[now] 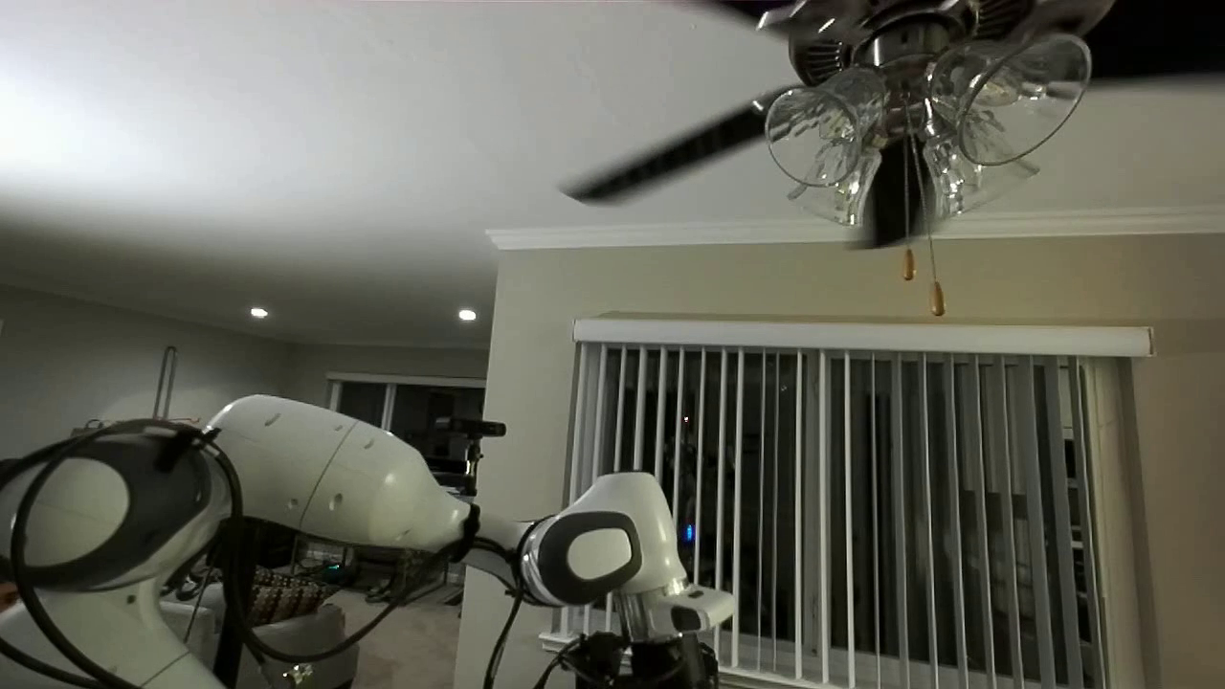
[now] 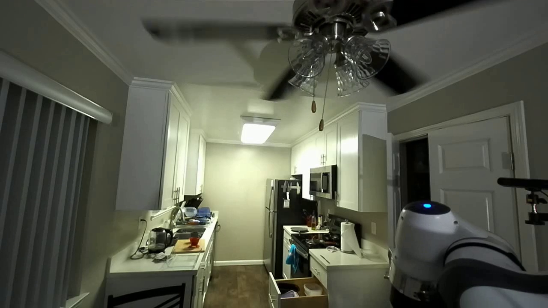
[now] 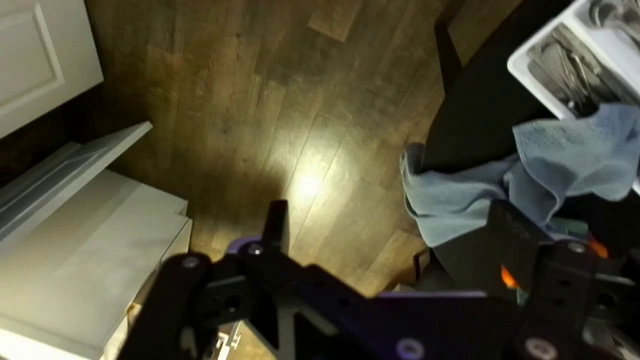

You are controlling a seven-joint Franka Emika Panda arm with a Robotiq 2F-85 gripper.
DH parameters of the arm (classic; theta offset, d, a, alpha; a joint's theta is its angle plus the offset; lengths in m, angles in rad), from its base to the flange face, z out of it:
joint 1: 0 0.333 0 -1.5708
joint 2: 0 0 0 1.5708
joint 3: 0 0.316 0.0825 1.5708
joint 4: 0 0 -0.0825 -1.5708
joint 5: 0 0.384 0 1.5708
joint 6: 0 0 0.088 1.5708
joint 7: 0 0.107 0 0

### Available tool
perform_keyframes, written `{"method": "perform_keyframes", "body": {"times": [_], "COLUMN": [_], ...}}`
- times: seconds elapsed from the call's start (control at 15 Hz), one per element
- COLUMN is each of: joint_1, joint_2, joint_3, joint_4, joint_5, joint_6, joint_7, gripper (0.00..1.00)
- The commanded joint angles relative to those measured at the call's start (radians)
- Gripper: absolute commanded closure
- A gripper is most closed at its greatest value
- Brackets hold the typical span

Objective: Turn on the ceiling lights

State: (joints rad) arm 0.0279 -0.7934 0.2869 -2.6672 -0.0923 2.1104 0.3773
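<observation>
The ceiling lights [image 1: 813, 139] are clear bell-shaped glass shades under a fan, at the top of both exterior views [image 2: 306, 57]. Their bulbs look unlit. Two thin pull chains hang from the middle. One wooden chain end [image 1: 937, 299] hangs lower than the other wooden end [image 1: 908, 264]. Both ends also show in an exterior view, the lower end [image 2: 321, 125] and the higher end [image 2: 314, 106]. My gripper [image 3: 390, 215] is open and empty, pointing down at the floor. It is far below the chains, cut off at the bottom edge in an exterior view [image 1: 651, 660].
Dark fan blades [image 1: 670, 153] look blurred around the lights. Vertical blinds [image 1: 823, 498] hang behind the arm. Below the gripper are a wood floor [image 3: 280, 100], a dark table [image 3: 470, 125] with a blue cloth [image 3: 455, 200] and a white cutlery tray [image 3: 540, 95]. A drawer [image 2: 304, 301] stands open.
</observation>
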Motion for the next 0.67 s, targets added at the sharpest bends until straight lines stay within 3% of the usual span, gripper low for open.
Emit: {"method": "perform_keyframes", "body": {"times": [0.0, 0.33, 0.6], "joint_1": [-0.025, -0.121, -0.228], "joint_2": [-0.011, -0.001, 0.001], "joint_3": [0.063, 0.154, 0.22], "joint_4": [0.075, 0.25, 0.421], "joint_5": [-0.001, -0.06, -0.174], "joint_6": [0.073, 0.132, 0.124], "joint_7": [0.149, 0.336, 0.456], "gripper": [0.0, 0.0, 0.0]}}
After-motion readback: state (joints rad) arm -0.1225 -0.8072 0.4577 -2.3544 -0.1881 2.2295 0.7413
